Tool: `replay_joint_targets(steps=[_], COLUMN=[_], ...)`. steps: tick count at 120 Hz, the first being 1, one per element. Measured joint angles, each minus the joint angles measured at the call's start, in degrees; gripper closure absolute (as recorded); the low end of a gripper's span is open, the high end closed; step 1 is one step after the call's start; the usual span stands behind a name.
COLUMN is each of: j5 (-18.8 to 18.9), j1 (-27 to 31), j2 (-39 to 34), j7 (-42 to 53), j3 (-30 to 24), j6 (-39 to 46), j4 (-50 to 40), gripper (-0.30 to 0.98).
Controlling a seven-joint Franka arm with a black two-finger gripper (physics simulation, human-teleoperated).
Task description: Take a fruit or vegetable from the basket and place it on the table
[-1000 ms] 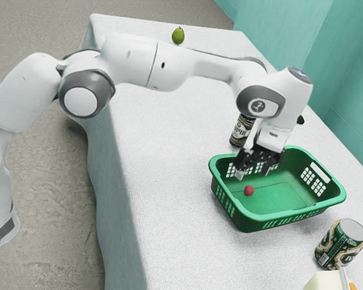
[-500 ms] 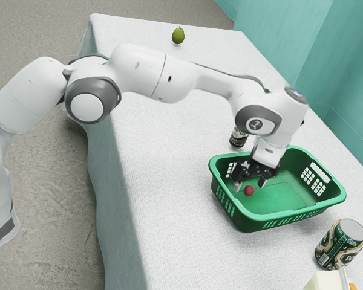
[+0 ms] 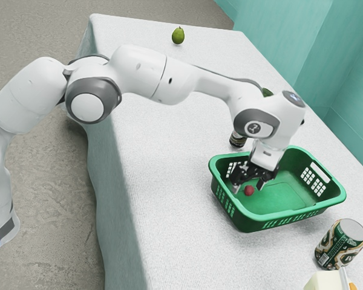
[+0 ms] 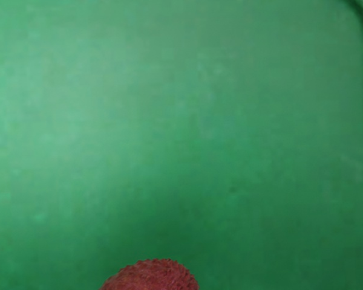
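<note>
Dipping into the green basket (image 3: 248,224), pincer (image 3: 248,185) spread, its two tips apart. Small rough red fruit (image 3: 248,191) on the basket floor, close by the tips; contact with either, cannot tell. Basket stands on the white-covered bench (image 3: 163,199). Patterned can (image 3: 341,244) near it, dark bottle (image 3: 238,139) partly behind the arm, green pear-shaped fruit (image 3: 178,36) well apart.
</note>
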Motion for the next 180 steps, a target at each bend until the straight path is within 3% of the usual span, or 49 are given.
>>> replay_joint_targets(steps=[12,43,65,84,108,126,146,163,180], j5=[0.0,0.0,0.0,-0.3,-1.1,-1.4,-1.4,-2.1,-2.9], j1=[0.0,0.2,0.2,0.1,0.3,7.1,16.1,17.8,17.6], j2=[0.1,0.1,-0.1,-3.6,-15.7,-23.7,-25.1,-25.0,-24.7], j7=[0.1,-0.1,-0.2,-0.4,-1.1,-1.6,-1.8,-1.6,-1.3], j3=[0.0,0.0,0.0,-0.5,-2.2,-1.9,-0.3,4.5,5.0], j6=[0.2,0.5,0.6,0.0,-6.2,-13.1,-18.6,-20.8,-22.0], j4=[-0.2,-0.3,-0.3,0.1,0.5,2.7,4.2,4.1,3.8], gripper=[0.02,0.48,0.56,0.56,0.55,0.55,0.54,0.53,0.2])
